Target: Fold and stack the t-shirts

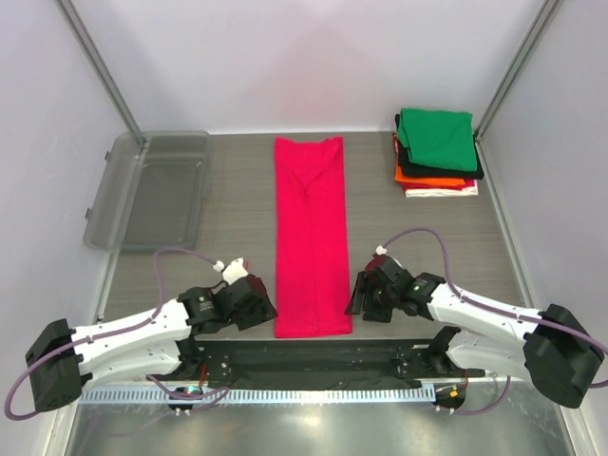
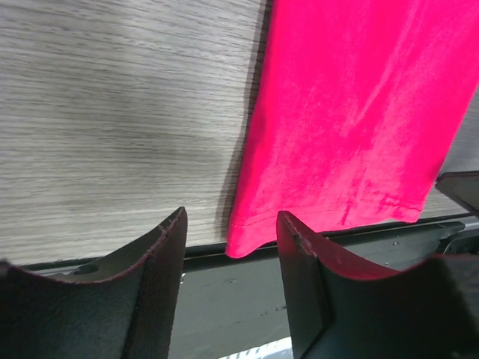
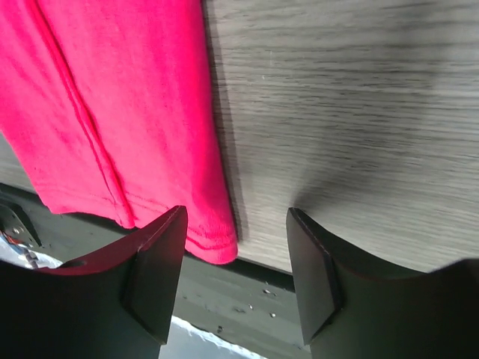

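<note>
A crimson-pink t-shirt (image 1: 311, 237) lies flat in the middle of the table, folded into a long narrow strip with its hem at the near edge. Folded t-shirts are stacked at the back right, green (image 1: 437, 138) on top, then black, orange (image 1: 432, 180) and white. My left gripper (image 1: 261, 309) sits low at the hem's near left corner. Its jaws stand apart, and that corner (image 2: 243, 243) shows between the fingertips, ungripped. My right gripper (image 1: 359, 294) is at the near right corner (image 3: 217, 243), also open with nothing pinched.
A clear plastic tub (image 1: 152, 185) lies at the back left against the wall. The dark base rail (image 1: 313, 356) runs along the table's near edge just under the hem. White walls close in both sides and the back.
</note>
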